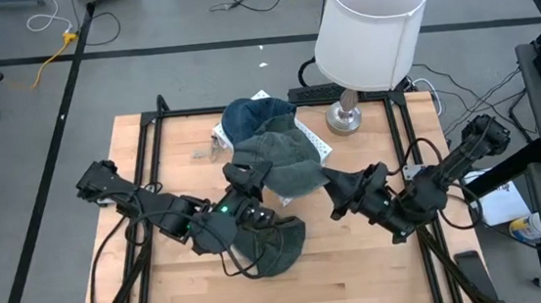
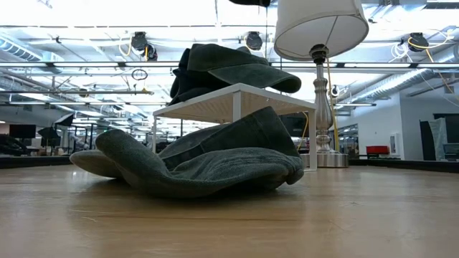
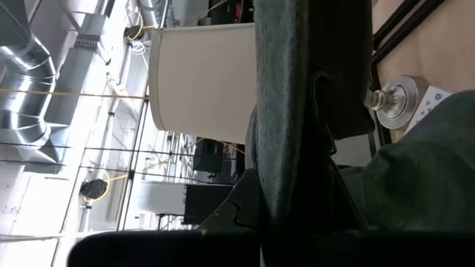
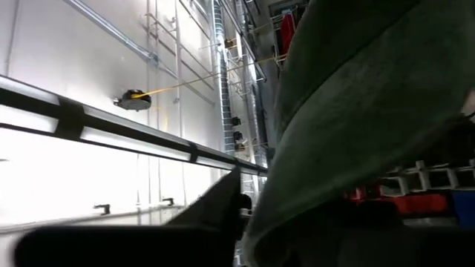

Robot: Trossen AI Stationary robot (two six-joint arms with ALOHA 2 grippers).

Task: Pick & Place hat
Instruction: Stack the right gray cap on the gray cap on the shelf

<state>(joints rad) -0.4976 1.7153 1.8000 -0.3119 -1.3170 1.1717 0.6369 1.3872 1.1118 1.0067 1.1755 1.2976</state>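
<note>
Slippage is the risk now: the right gripper, at three o'clock of the small white stand, has its fingers around the brim of the grey-green cloth hat held in the air well above that stand, and since I cannot tell whether they have fully pinched, a thin bite could drop it. The left gripper, at nine o'clock, is pressed together on the same hat's other edge, so opposing pulls could drag it loose over the dark blue hat beneath, above another grey-green hat on the wooden table.
</note>
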